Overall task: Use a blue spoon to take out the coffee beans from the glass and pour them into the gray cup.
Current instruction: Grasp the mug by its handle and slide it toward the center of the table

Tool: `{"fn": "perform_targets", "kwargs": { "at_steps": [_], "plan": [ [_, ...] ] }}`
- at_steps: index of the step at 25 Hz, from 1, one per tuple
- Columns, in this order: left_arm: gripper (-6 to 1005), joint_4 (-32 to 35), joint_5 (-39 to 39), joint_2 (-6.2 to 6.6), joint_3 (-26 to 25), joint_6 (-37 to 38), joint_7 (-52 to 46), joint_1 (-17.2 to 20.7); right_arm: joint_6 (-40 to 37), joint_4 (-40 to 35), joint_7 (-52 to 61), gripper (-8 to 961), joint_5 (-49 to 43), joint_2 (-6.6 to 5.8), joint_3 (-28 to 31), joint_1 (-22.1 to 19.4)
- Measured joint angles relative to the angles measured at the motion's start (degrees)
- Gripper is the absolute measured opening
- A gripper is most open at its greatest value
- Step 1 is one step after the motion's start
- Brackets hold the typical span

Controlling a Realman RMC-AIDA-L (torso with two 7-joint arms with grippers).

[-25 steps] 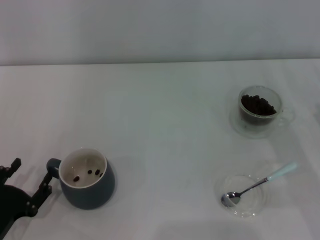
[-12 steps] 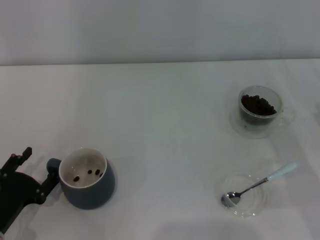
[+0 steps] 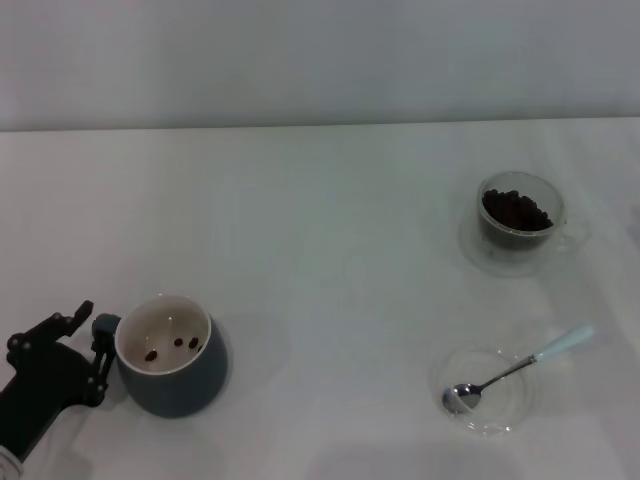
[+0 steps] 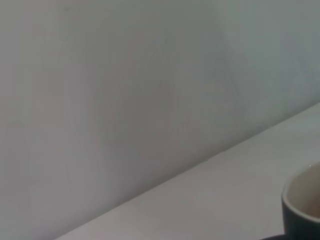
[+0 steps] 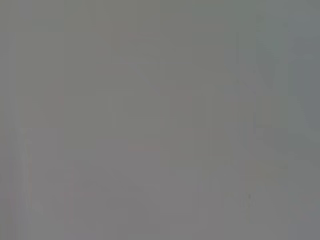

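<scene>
The gray cup (image 3: 175, 375) stands at the front left with four coffee beans (image 3: 178, 344) on its white inside; its rim also shows in the left wrist view (image 4: 304, 207). My left gripper (image 3: 93, 335) is partly open and closing at the cup's left side, with its fingers on either side of the loop handle (image 3: 106, 324). The glass (image 3: 520, 222) stands at the far right, filled with coffee beans (image 3: 515, 210). The blue spoon (image 3: 520, 368) lies with its bowl in a flat clear saucer (image 3: 487, 392) at the front right. My right gripper is out of view.
The white table (image 3: 330, 260) runs back to a pale wall (image 3: 320, 60). The right wrist view shows only a plain grey surface.
My left gripper has moved to the right, from beside the cup's handle to around it. The cup has shifted very slightly left.
</scene>
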Motion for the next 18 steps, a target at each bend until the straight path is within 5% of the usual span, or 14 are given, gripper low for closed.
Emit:
{"fn": "perform_targets", "kwargs": {
  "at_steps": [6, 18],
  "plan": [
    [227, 1.24, -0.04, 0.0, -0.03, 0.01, 0.9, -0.14, 0.03, -0.04, 0.0, 856, 0.0, 0.0, 0.06, 0.0],
    [88, 5.94, -2.99, -0.12, -0.79, -0.52, 1.97, -2.77, 0.94, -0.69, 0.0, 856, 0.04, -0.09, 0.05, 0.01]
  ]
}}
